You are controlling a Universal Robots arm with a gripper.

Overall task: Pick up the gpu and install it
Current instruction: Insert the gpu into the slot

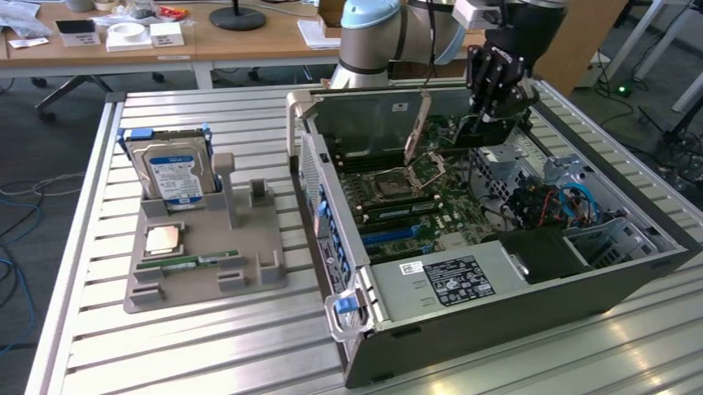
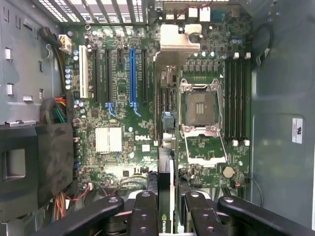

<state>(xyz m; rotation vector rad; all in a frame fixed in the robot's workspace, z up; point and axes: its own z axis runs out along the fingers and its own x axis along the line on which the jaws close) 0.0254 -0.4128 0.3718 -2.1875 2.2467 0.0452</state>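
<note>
One gpu (image 2: 165, 172) edge-on in the gripper (image 2: 167, 197), wrist view — exterior: over case (image 1: 528, 325)

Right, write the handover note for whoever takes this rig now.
Gripper: jaws shut on the gpu, held edge-on inside the open computer case, above the motherboard.
Done: gpu picked up and brought over the board.
Left: seating it. The long blue slot is empty, and the card looks not yet seated.
Also: the hard drive stands in the grey holder beside the case.
</note>
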